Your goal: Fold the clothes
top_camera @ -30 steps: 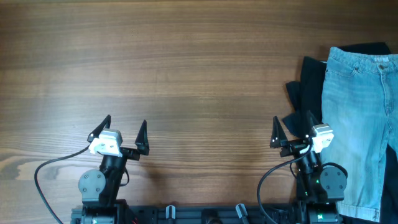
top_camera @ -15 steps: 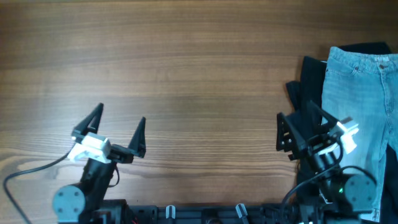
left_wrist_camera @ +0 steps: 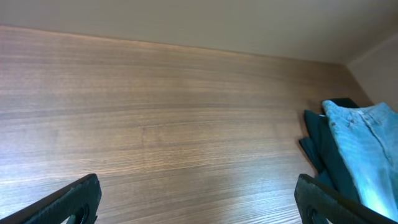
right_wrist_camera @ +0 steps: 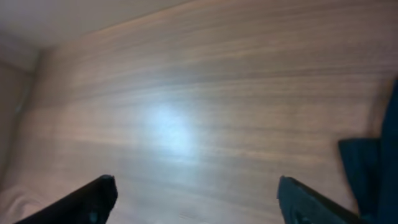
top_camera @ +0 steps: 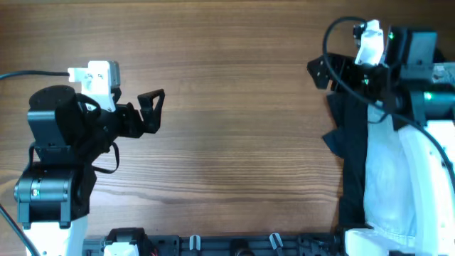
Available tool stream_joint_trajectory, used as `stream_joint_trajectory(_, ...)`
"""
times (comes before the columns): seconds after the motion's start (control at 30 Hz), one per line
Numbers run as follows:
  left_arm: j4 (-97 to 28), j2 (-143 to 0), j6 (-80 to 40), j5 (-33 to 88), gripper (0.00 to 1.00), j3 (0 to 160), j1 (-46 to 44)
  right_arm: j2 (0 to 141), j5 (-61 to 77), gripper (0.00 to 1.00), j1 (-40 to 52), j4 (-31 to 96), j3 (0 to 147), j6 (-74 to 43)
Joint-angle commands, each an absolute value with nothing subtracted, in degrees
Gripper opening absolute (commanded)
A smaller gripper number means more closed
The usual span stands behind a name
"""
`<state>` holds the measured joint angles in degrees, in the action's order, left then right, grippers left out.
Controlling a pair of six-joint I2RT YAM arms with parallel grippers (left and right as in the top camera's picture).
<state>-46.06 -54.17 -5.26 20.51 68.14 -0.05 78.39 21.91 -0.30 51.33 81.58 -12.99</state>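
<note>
The light blue denim shorts (left_wrist_camera: pixel 365 146) lie at the table's right edge on top of a larger black garment (left_wrist_camera: pixel 318 144). In the overhead view the shorts (top_camera: pixel 387 185) look pale and are partly covered by my raised right arm, with the black garment (top_camera: pixel 348 153) showing along their left side. My left gripper (top_camera: pixel 151 110) is open and empty, high over the left half of the table, far from the clothes. My right gripper (top_camera: pixel 318 73) is open and empty, just left of the black garment's far corner. The wrist views show both the left gripper (left_wrist_camera: pixel 196 208) and the right gripper (right_wrist_camera: pixel 205 208) wide apart over bare wood.
The wooden table (top_camera: pixel 234 142) stretches between the two arms. A dark edge of the black garment (right_wrist_camera: pixel 373 168) shows at the right of the right wrist view. The arms' base rail (top_camera: pixel 234 245) runs along the front edge.
Both arms have risen from their rest pose at the front edge. The left gripper swung up and back; the right arm moved back over the shorts.
</note>
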Motion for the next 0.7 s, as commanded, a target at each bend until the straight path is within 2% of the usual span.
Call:
stream_joint_trajectory(0.0,-47.1,-54.8,-5.0,16.2,1.0,69.6,-0.2,84.9,2.7,0.87,-4.0,48.7,82.9,-23.7)
stream_joint_trajectory(0.1,-49.3,-58.2,-5.4,16.0,1.0,69.6,-0.3,91.7,-6.2,0.86,-6.9,44.3,82.9,-28.6)
stream_joint_trajectory(0.27,-50.4,-67.0,-5.7,23.6,1.0,69.6,-0.3,107.4,-8.0,0.73,-14.9,31.3,82.9,-30.6)
stream_joint_trajectory(0.53,-50.4,-71.3,-7.8,23.6,1.0,69.6,-0.3,117.2,-10.3,0.75,-16.9,27.2,82.9,-25.6)
stream_joint_trajectory(0.67,-50.4,-71.3,-7.8,23.6,1.0,69.6,-0.3,119.8,-10.2,0.8,-16.4,24.4,82.9,-23.4)
